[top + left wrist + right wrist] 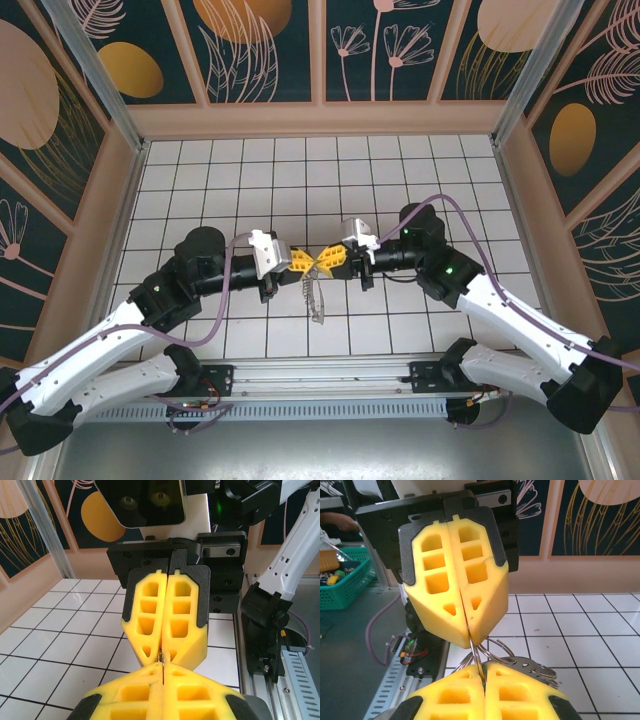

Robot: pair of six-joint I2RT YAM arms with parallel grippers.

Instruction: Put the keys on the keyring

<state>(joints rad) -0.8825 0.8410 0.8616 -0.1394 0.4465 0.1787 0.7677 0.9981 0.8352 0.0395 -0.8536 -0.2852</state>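
Pinching keyring [493, 652] from both sides: left jaws clenched on wire loop, right jaws clenched on same loop, tips touching above middle of counter [250, 180]. Rest of ring dangles below. Cannot tell whether any key is threaded. Judging threading mostly ahead.

Bright, even overhead light, soft shadows under the arms [110, 350]. Wrist views mostly sharp (nearest fingers [130, 700] a bit soft), faint sheen on tiles [60, 645].
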